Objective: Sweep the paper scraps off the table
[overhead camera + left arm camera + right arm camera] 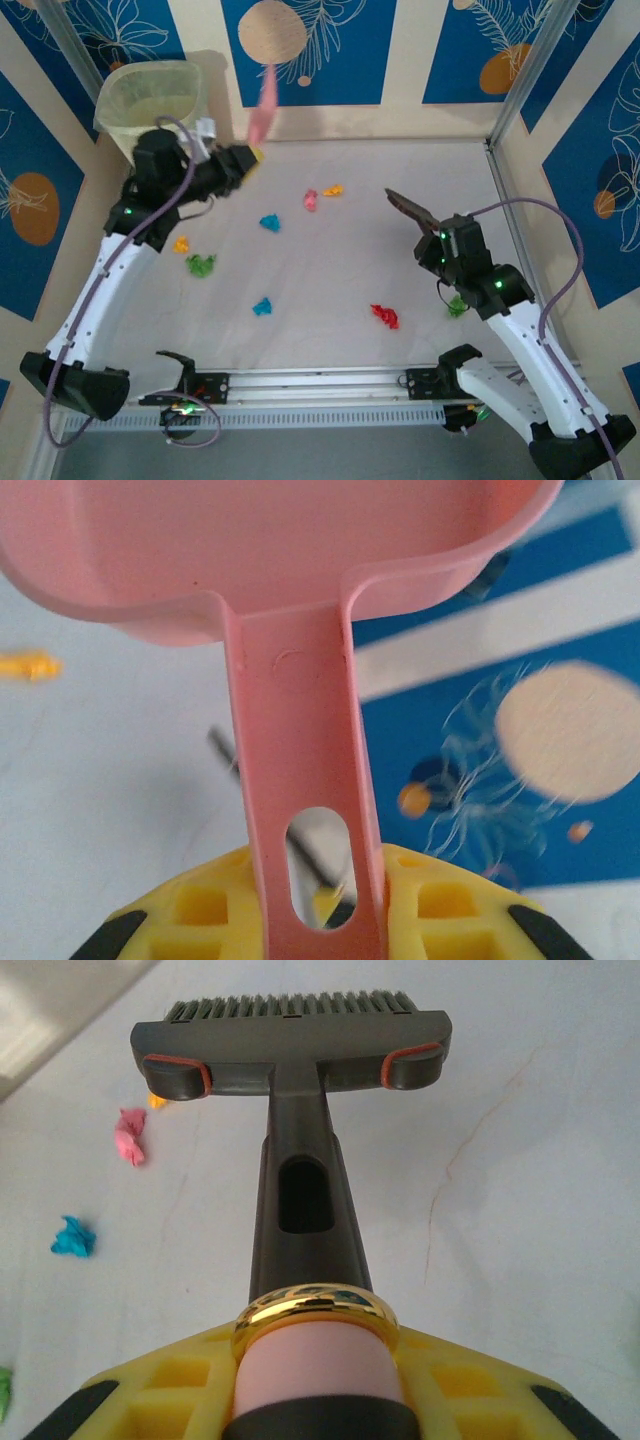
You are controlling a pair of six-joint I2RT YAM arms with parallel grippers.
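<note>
Left gripper point(247, 157), at the table's point(330, 290) far-left corner, clamped on the pink dustpan point(264, 100) handle, pan held clear. Paper scraps point(269, 222) lie scattered mid-table, unswept. Right gripper point(432, 228), near the right edge, closed round the brush point(405, 202), bristles aloft, evidently poised to sweep.

Pale translucent plastic bin point(150, 100) at far-left corner of pale flat table point(330, 265). Pink plastic dustpan point(266, 105) raised above far edge, just right of bin. Dark plastic hand brush point(408, 206) above right half. Small crumpled paper scraps point(270, 222) scattered across middle; two toward left edge, one toward right edge.
</note>
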